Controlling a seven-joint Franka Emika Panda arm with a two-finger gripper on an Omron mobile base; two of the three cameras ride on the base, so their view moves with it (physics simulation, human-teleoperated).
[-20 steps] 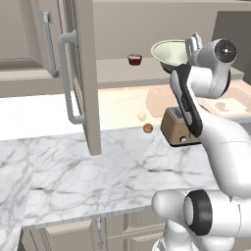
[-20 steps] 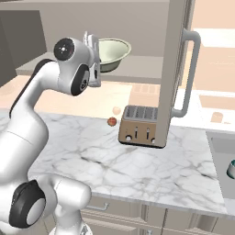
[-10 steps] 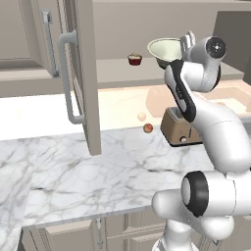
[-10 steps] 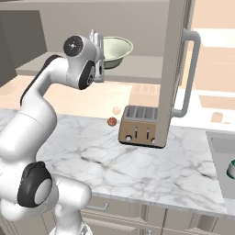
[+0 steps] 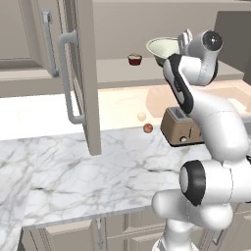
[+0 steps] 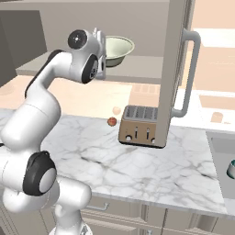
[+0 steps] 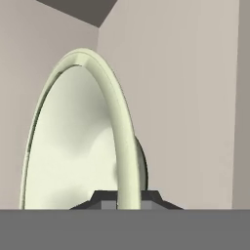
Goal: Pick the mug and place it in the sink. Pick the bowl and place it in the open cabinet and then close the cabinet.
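My gripper is shut on the rim of the pale green-white bowl, holding it at the height of the open cabinet's shelf. From the right base view the bowl sits tilted beside the gripper, over the shelf. The hand view has the bowl edge-on, its rim pinched between the fingertips of the gripper. I cannot tell whether the bowl's foot touches the shelf. The mug peeks in at the right edge, down in the sink.
The cabinet door stands open toward me with its long bar handle. A tiny dark-red cup sits on the shelf left of the bowl. A toaster and one small round fruit are on the marble counter.
The arm has carried the bowl slightly up and further in over the shelf; the wrist has turned. The grip is unchanged.
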